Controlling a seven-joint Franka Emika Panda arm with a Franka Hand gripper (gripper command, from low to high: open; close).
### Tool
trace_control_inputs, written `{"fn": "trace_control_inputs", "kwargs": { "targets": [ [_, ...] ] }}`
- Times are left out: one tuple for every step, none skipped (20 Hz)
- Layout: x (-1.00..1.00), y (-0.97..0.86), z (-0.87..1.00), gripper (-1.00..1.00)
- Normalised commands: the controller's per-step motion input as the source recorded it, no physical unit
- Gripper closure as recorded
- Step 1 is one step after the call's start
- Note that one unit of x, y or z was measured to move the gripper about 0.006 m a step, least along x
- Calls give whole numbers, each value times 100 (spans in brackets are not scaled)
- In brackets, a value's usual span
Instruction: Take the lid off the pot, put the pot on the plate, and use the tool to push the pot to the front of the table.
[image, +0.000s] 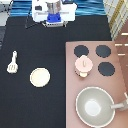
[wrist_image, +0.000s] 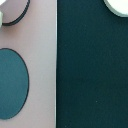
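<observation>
Nothing is in my gripper (image: 54, 20): it hangs at the exterior view's top edge, above the far end of the table (image: 35, 45), close to my own base and well apart from every task thing. My jaws stand wide.

From my gripper, the pot (image: 82, 68) lies well off toward the exterior view's bottom and right, on the pinkish stove top (image: 72, 87). The lid (image: 83, 62) is on the pot, knob up. Three black burners show bare around it: one (image: 80, 50) just on my side of the pot, and two more, (image: 103, 51) and (image: 106, 69), farther to the exterior view's right.

The plate (image: 40, 77) sits bare on the table, toward the exterior view's bottom from my gripper and slightly left, clear of the stove edge. The tool (image: 12, 62) lies farther to the exterior view's left of me, near the plate but not touching it, its slotted head toward the exterior view's bottom.

Farthest from my gripper, near the exterior view's bottom right, is the large grey pan (image: 95, 106), handle pointing right.

My wrist view shows the stove's pink surface (wrist_image: 40, 50) with one burner (wrist_image: 10, 82), beside dark tabletop (wrist_image: 90, 75), and a pale rounded edge (wrist_image: 117, 6) I cannot identify.
</observation>
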Motion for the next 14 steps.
{"fn": "trace_control_inputs", "kwargs": {
  "targets": [
    [0, 0, 0, -100],
    [3, 0, 6, -100],
    [36, 19, 26, -100],
    [66, 37, 47, -100],
    [73, 45, 62, -100],
    [75, 47, 81, -100],
    [77, 51, 81, -100],
    [85, 54, 81, -100],
    [87, 56, 78, -100],
    [93, 58, 76, -100],
    [93, 58, 76, -100],
    [94, 58, 75, -100],
    [94, 58, 75, -100],
    [95, 58, 75, -100]
  ]
}}
